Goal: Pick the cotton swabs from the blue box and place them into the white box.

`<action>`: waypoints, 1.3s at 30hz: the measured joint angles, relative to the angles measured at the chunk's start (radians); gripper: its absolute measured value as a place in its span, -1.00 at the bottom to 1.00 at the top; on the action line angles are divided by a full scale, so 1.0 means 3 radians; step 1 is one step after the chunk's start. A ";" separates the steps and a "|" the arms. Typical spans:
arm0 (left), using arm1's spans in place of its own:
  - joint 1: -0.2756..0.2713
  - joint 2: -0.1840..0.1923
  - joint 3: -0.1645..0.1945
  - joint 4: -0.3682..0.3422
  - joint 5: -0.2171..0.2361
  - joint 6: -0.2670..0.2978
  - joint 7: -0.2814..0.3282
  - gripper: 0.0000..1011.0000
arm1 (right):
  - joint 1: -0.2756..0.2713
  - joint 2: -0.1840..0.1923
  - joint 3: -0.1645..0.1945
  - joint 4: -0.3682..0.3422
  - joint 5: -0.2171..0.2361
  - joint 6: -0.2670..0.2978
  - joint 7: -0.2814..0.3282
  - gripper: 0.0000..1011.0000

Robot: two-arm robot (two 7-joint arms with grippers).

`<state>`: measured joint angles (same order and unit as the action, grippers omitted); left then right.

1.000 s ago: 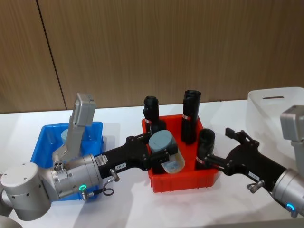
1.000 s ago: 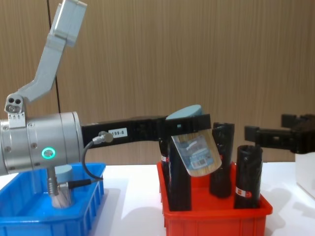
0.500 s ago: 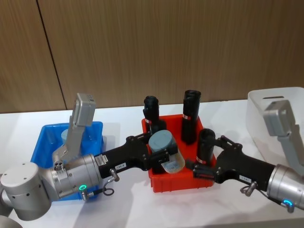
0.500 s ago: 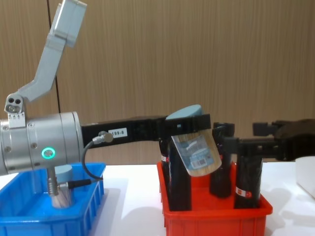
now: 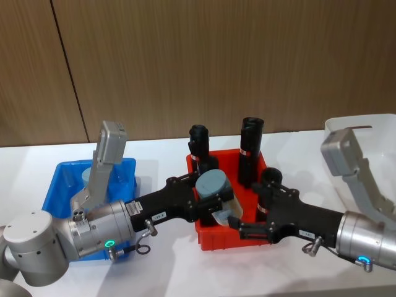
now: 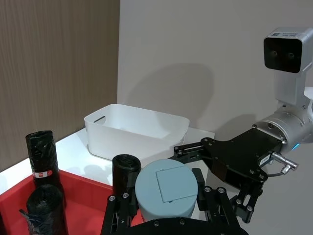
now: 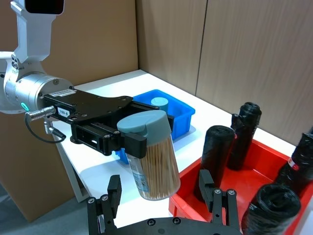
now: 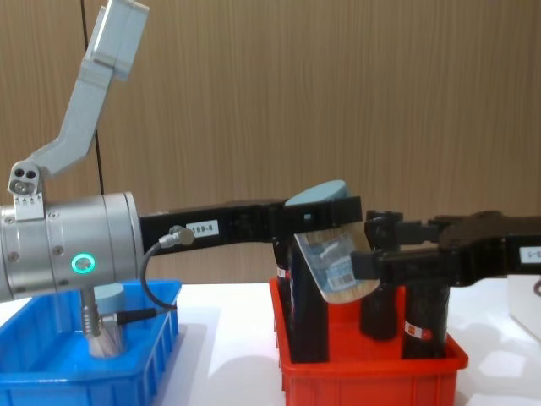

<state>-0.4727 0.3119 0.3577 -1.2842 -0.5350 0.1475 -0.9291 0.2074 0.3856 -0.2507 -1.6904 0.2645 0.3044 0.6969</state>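
My left gripper (image 5: pixel 213 207) clamps 1 tub of cotton swabs (image 5: pixel 213 184) at centre frame, above the red bin (image 5: pixel 235 238). My right gripper (image 5: pixel 255 209) is spread wide beside it. Another tub (image 5: pixel 88 175) sits in the blue box (image 5: pixel 59 185), lower left. Nothing shows in the white box (image 5: pixel 371 133), right edge, so I judge none delivered.

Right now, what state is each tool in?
Left tool: closed, holding a cotton swab tub.
Right tool: open, close up to that tub, holding nothing.
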 joint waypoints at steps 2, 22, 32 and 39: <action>0.0000 0.0000 0.0000 0.0000 0.0000 0.0000 0.0000 0.30 | 0.0019 -0.0012 -0.0013 0.0016 -0.0014 0.0003 0.0014 0.98; 0.0000 0.0000 0.0000 0.0000 0.0000 0.0000 0.0000 0.30 | 0.0253 -0.0190 -0.0182 0.0301 -0.0245 -0.0094 0.0073 0.98; 0.0000 0.0000 0.0000 0.0000 0.0000 0.0000 0.0000 0.30 | 0.0324 -0.0246 -0.0234 0.0415 -0.0307 -0.0153 0.0037 0.75; 0.0000 0.0000 -0.0001 0.0000 -0.0001 -0.0001 0.0002 0.30 | 0.0342 -0.0259 -0.0253 0.0441 -0.0295 -0.0165 0.0028 0.40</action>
<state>-0.4728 0.3119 0.3575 -1.2842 -0.5352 0.1473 -0.9287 0.3100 0.3080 -0.3266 -1.5581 0.1758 0.2550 0.7052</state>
